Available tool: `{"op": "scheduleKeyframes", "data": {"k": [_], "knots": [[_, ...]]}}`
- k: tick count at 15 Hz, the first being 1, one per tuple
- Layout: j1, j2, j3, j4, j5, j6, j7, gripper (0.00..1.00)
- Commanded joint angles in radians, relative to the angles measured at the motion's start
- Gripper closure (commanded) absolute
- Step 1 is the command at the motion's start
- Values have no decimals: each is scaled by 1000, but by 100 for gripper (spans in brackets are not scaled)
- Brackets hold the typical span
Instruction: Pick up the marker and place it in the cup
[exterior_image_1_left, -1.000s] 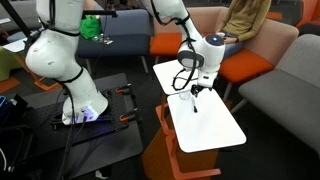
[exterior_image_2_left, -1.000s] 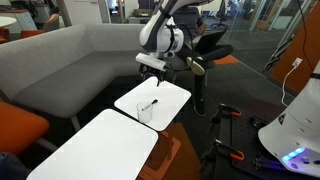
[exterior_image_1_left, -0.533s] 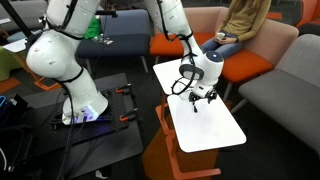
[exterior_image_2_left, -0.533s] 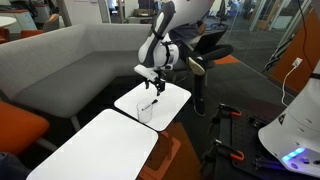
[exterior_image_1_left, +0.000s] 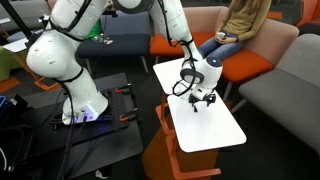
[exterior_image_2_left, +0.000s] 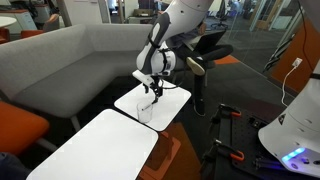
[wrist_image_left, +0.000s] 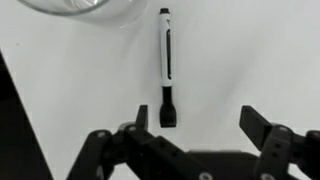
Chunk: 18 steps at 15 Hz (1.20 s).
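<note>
Bare table (wrist_image_left: 240, 60) flanks the marker (wrist_image_left: 166, 60) on both sides; only the cup (wrist_image_left: 80, 8) stands near its far end.

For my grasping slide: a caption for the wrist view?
Open gripper poised over the black marker on the white table, clear cup nearby.

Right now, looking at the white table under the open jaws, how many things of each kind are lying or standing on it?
marker: 1
cup: 1
Total: 2 things on the white table
</note>
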Motion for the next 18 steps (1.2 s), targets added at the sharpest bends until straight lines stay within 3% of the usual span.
{"op": "scheduleKeyframes", "data": {"k": [1, 3, 13, 18], "knots": [[21, 33, -25, 27, -18, -14, 43, 5], [22, 50, -29, 34, -23, -12, 39, 25], [30, 65, -52, 50, -46, -11, 32, 99], [78, 17, -97, 23, -87, 31, 36, 95]]}}
